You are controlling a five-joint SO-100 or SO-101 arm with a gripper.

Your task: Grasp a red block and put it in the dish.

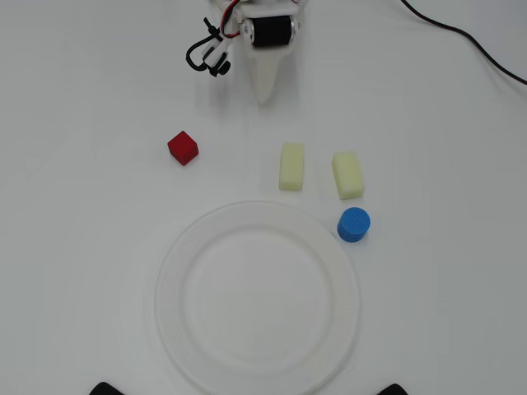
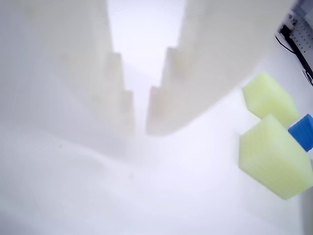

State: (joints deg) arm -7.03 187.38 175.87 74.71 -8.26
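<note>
Red block: one small cube, resting free on the white surface, off to the left of the gripper in the overhead view and nearer the dish than the gripper is; absent from the wrist view. Gripper: empty, fingers nearly together with only a narrow slit between them in the wrist view, pointing down toward the dish and the yellow blocks, not toward the cube. Dish: large, white, unoccupied, beyond the cube as seen from the gripper. Other items: two pale yellow blocks and a blue cylinder, ahead and to the right of the gripper in the overhead view. Risks, as judged: a straight advance meets the nearer yellow block instead of the cube; the slit looks too narrow to straddle the cube unless widened first; a skewed descent on the rotated cube may push it away.
</note>
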